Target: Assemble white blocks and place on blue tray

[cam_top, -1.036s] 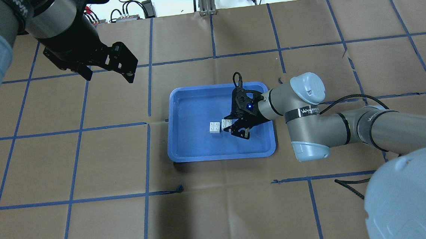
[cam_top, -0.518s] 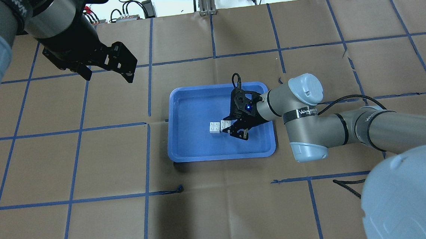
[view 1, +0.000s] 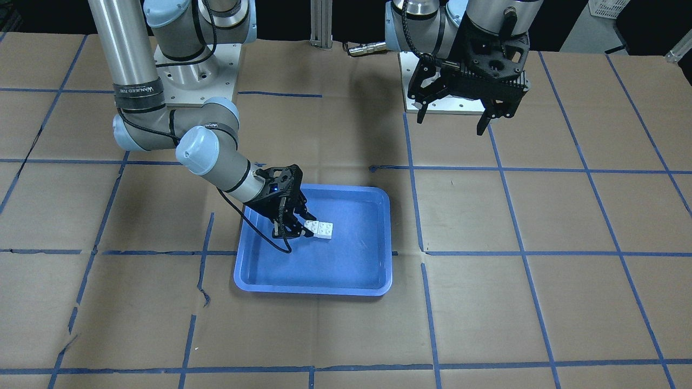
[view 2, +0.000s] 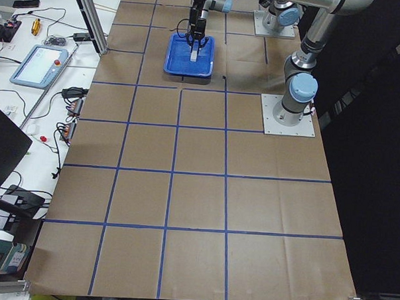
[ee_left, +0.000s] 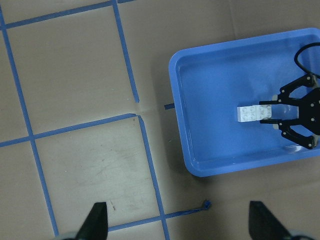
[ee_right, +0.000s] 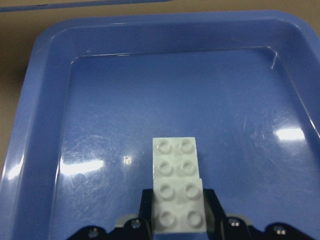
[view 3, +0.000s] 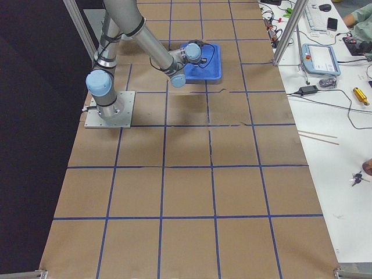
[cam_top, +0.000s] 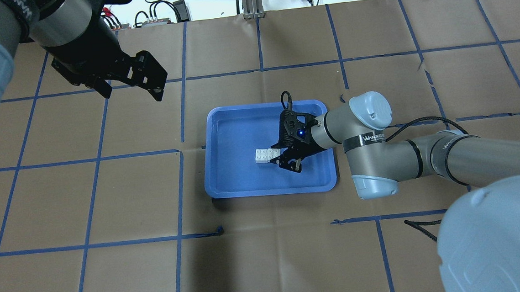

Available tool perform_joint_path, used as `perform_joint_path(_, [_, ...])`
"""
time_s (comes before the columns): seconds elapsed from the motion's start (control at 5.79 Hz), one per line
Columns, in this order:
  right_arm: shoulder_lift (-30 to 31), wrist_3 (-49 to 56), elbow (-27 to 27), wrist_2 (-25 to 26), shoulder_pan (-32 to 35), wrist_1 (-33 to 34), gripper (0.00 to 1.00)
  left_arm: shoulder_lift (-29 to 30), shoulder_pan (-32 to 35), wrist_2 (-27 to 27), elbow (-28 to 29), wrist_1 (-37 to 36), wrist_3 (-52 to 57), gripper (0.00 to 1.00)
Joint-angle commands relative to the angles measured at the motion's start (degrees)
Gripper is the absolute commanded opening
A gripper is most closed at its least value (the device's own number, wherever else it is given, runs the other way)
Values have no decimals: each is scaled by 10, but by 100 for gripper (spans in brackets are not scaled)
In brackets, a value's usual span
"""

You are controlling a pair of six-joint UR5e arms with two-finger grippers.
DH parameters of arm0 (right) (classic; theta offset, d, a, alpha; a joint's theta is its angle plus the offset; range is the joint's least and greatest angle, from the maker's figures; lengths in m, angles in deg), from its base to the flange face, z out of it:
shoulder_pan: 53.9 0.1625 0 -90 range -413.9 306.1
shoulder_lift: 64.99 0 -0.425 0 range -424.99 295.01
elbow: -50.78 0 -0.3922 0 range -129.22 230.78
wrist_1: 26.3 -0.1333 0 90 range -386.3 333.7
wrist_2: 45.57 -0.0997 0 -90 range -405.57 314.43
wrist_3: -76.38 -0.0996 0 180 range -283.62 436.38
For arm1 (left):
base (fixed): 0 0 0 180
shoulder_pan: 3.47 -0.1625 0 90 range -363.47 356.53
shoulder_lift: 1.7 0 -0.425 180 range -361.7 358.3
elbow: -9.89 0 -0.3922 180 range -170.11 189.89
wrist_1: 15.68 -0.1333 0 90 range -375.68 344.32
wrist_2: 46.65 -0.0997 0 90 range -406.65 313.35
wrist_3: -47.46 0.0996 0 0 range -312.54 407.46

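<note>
Starting on the left, the left jaws are being held spread and empty above the bare desk point(cam_top: 131, 196). The blue tray point(cam_top: 270, 192) is lying well off to their right, and no shift is being shown here against the pictures of a second ago. Further right, inside the tray and at the tips of the right jaws, the white blocks point(cam_top: 266, 154) are being seen in one line on the tray floor, studs up. The far block point(cam_top: 261, 156) is lying free just beyond the tips. The near block point(ee_right: 179, 206) is being pinched between the right jaws, which are being pressed against its two sides. What is being changed is the fit: a second ago the near block was being held slightly off and askew from its partner, and now it is being brought square against it, edge touching edge. The joining is being judged as done side by side, not by stacking; whether the two are truly locked cannot be told. With both already inside the tray's rim, little is being left but for the grip to be released and the right arm point(cam_top: 375, 156) drawn clear without the pair being dragged.
</note>
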Motion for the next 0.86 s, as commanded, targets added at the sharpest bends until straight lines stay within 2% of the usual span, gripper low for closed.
perform_joint_path(0.0, [-1,-1,0,0,0,-1,30,0,0,0,1,0,-1,99])
perform_joint_path(0.17, [-1,-1,0,0,0,-2,34,0,0,0,1,0,-1,99])
perform_joint_path(0.35, [-1,-10,0,0,0,-2,47,-1,0,0,2,0,1,99])
perform_joint_path(0.52, [-1,-10,0,0,0,-2,47,-1,0,0,2,0,3,99])
perform_joint_path(0.69, [-1,-13,0,-1,0,-2,68,0,0,0,2,0,3,99])
